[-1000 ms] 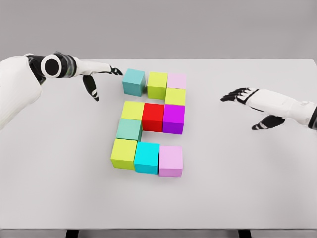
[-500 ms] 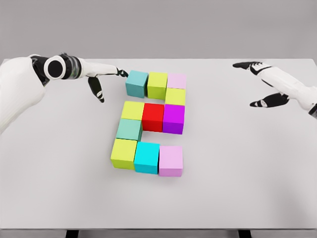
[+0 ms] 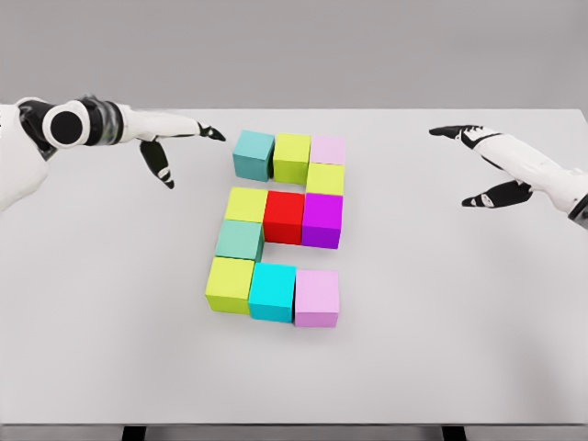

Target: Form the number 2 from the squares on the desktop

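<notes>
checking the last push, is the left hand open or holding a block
Open: the left hand has its fingers spread, holds nothing, and is apart from the teal block.

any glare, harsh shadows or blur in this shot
Head view: even, diffuse light with no glare on the matte white table; the coloured cubes cast only faint soft shadows, as under the pale pink cube; edges look slightly soft throughout, most at the black fingertips of the left hand and right hand.
</notes>
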You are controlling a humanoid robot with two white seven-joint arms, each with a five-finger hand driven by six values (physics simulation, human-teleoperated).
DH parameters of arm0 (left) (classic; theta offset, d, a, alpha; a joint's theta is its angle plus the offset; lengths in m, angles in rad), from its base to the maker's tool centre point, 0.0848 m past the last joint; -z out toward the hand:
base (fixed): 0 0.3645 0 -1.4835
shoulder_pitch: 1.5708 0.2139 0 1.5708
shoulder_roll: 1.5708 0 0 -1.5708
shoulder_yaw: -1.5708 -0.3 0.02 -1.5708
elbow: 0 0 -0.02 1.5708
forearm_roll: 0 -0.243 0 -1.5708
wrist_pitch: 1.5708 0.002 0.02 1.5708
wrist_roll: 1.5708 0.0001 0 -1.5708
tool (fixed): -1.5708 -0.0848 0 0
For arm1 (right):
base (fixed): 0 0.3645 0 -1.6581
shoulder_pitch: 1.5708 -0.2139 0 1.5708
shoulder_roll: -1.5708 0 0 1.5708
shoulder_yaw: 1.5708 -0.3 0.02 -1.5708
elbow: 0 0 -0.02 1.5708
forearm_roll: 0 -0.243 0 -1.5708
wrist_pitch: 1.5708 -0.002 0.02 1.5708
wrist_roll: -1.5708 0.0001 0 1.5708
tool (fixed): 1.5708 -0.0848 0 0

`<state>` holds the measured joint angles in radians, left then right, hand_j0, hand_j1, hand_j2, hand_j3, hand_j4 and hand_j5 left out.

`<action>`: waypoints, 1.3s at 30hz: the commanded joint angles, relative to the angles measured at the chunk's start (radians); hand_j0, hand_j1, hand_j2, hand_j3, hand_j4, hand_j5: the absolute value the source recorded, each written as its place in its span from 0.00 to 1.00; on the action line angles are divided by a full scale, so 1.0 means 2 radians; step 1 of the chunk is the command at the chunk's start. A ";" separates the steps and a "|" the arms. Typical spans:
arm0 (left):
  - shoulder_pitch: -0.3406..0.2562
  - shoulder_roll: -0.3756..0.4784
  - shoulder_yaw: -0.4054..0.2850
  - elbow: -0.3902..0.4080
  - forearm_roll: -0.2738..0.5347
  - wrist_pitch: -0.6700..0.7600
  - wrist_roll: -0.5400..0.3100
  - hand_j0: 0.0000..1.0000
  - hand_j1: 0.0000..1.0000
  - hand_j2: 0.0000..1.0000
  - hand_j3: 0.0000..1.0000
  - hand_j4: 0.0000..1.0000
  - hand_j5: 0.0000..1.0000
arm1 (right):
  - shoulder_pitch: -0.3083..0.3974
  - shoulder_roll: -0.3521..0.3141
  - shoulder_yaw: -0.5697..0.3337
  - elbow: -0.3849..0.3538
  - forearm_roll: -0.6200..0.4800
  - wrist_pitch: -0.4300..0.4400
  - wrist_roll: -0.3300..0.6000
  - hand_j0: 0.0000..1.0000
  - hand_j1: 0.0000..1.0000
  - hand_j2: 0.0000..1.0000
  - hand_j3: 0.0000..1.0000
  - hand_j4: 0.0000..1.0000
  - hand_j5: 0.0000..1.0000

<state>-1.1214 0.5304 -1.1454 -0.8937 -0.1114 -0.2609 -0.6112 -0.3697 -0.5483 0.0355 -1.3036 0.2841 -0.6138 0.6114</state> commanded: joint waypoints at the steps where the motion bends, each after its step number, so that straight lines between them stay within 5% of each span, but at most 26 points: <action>1: 0.001 0.002 -0.006 -0.007 0.002 -0.010 0.000 1.00 1.00 1.00 1.00 1.00 1.00 | 0.000 0.000 0.000 0.000 -0.004 0.001 0.000 1.00 1.00 1.00 1.00 1.00 1.00; 20: 0.008 -0.012 -0.025 -0.010 0.002 -0.015 0.000 1.00 1.00 1.00 1.00 1.00 1.00 | 0.002 0.000 0.008 0.000 -0.004 0.001 0.000 1.00 1.00 1.00 1.00 1.00 1.00; 39: 0.006 0.028 -0.021 -0.006 0.014 -0.014 0.000 1.00 1.00 1.00 1.00 1.00 1.00 | -0.004 0.000 0.015 0.011 -0.002 0.001 0.000 1.00 1.00 1.00 1.00 1.00 1.00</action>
